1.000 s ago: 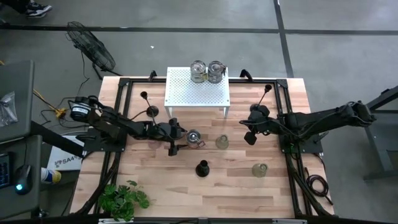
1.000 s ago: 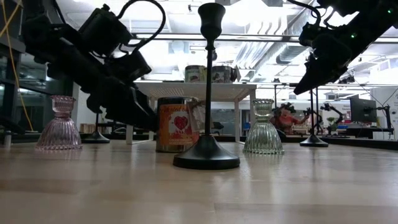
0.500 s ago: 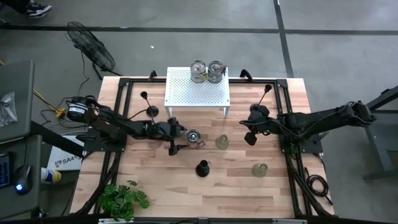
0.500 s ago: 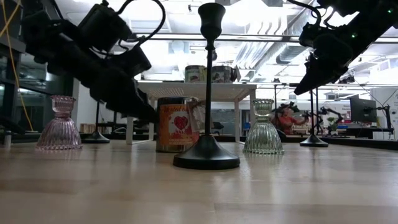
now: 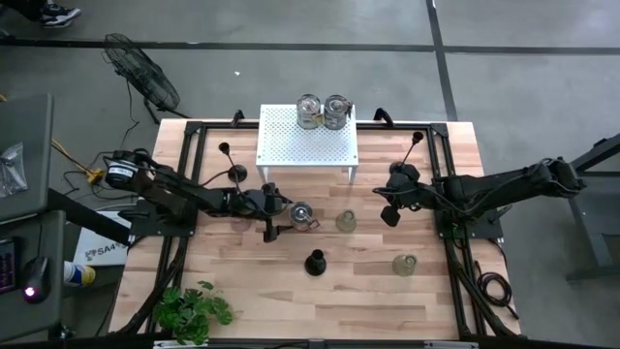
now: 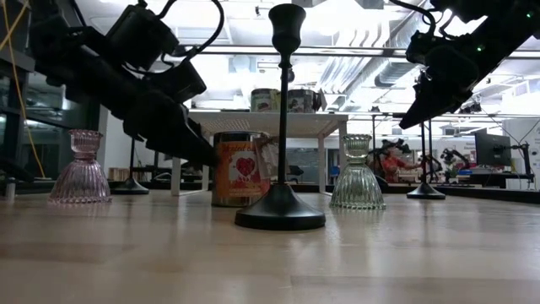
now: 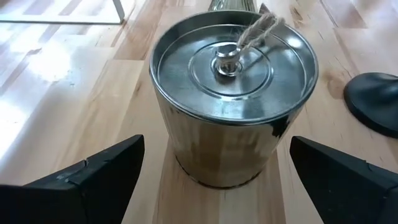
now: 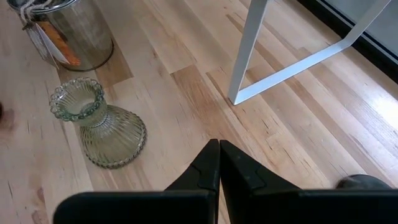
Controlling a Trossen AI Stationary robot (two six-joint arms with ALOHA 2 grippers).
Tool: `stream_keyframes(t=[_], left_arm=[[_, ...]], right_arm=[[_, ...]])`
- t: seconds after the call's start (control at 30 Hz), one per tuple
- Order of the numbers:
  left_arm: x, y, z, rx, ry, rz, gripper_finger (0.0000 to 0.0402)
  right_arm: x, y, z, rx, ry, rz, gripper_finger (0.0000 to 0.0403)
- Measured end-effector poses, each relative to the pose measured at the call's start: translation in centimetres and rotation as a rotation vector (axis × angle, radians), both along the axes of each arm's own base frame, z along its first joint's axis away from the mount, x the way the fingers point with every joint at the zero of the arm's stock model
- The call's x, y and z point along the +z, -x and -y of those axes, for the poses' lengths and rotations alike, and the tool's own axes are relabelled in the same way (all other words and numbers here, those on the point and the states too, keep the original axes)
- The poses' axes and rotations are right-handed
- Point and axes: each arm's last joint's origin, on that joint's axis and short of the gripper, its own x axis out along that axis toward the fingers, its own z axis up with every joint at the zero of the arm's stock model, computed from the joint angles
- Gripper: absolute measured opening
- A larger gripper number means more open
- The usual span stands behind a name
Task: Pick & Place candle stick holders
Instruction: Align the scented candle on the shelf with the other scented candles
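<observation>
A silver lidded tin point(image 7: 230, 93) with a twine loop stands on the table; it also shows in the high view point(image 5: 302, 215). My left gripper point(image 7: 216, 146) is open, with one finger on each side of the tin and clear of it; it also shows in the high view point(image 5: 274, 211). A slim black stemmed holder point(image 6: 281, 127) stands on its round base. A greenish glass holder point(image 8: 99, 127) stands just ahead of my right gripper point(image 8: 219, 146), which is shut, empty and held above the table point(image 5: 389, 213). A pink glass holder point(image 6: 78, 169) stands at the low view's left.
The white perforated stand point(image 5: 307, 143) at the far middle carries two silver lidded tins point(image 5: 322, 111). Slim black sticks stand at the far left point(image 5: 232, 165) and far right point(image 5: 417, 141). A pale glass holder point(image 5: 405, 264) is at the near right, and a leafy plant point(image 5: 192, 310) at the near left.
My left gripper has risen a little beside the tin and stays open. Nothing else has moved.
</observation>
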Motion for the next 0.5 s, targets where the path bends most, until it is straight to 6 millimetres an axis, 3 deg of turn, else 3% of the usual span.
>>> stream_keyframes(t=[0.5], left_arm=[[-1.1, -1.1, 0.2, -0.065, 0.009, 0.081, 0.0397]], right_arm=[[0.0, 0.0, 0.0, 0.002, 0.002, -0.001, 0.0002]])
